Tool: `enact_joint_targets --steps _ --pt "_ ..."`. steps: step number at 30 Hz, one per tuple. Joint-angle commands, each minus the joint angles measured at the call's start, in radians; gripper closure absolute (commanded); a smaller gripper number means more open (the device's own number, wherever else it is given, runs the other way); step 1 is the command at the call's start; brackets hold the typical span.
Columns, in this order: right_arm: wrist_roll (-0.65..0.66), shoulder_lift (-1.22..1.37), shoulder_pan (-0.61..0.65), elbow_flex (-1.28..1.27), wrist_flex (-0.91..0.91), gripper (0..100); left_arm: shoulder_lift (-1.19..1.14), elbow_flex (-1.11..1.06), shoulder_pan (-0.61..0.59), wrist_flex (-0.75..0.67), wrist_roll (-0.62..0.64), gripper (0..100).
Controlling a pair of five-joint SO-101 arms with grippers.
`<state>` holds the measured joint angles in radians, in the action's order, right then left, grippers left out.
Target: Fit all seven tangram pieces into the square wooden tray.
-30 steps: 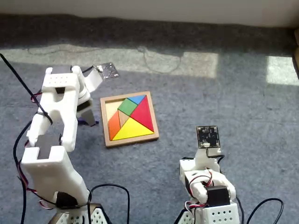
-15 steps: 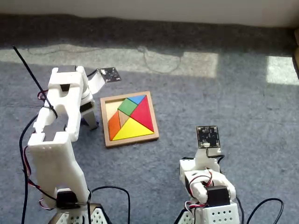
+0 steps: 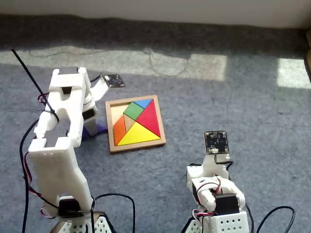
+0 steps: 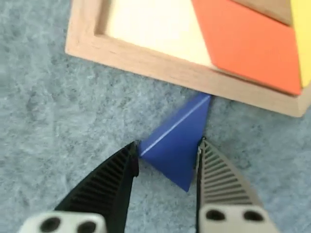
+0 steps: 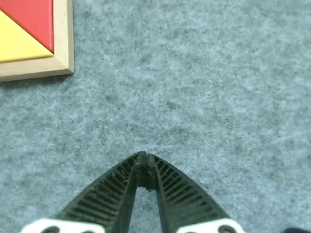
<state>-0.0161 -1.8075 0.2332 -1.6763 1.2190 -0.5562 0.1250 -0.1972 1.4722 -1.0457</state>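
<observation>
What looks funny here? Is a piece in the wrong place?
Yes. The blue triangle is outside the wooden tray, on the carpet right by its rim, pinched in the left gripper. Inside the tray, a pale bare patch has no piece in it.

The square wooden tray (image 3: 138, 145) is pale bare wood, matt, with fine grain along its rim (its floor looks smoother). The blue triangular piece (image 4: 177, 145) has a smooth painted face with a slight sheen. The left tool (image 4: 167, 146) and right tool (image 5: 145, 164) have matt black plastic fingers, ribbed inside. Rough grey fuzzy cloth (image 5: 204, 77) covers the table.
</observation>
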Motion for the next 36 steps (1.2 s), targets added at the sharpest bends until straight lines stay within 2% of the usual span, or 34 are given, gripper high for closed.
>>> enact_joint_targets --steps 1,4,12,18,22,26,32,36 --pt "-0.006 -0.005 -0.012 -0.153 0.004 98.9 0.013 0.024 -0.018 0.026 0.04 93" --pt "-0.006 -0.005 -0.012 -0.153 0.004 98.9 0.03 0.024 -0.018 0.026 0.12 93" --pt "-0.006 -0.005 -0.012 -0.153 0.004 98.9 0.213 0.013 -0.018 0.032 0.236 93" --pt "-0.006 -0.005 -0.012 -0.153 0.004 98.9 0.265 0.013 -0.012 0.089 0.244 93" --pt "-0.006 -0.005 -0.012 -0.153 0.004 98.9 0.265 0.013 -0.016 0.089 0.249 93" --pt "-0.006 -0.005 -0.012 -0.153 0.004 98.9 0.275 0.012 -0.012 0.091 0.311 93" --pt "-0.006 -0.005 -0.012 -0.153 0.004 98.9 0.309 0.015 -0.01 0.091 0.318 93" --pt "-0.006 -0.005 -0.012 -0.153 0.004 98.9 0.395 0.013 -0.007 0.091 0.407 93"
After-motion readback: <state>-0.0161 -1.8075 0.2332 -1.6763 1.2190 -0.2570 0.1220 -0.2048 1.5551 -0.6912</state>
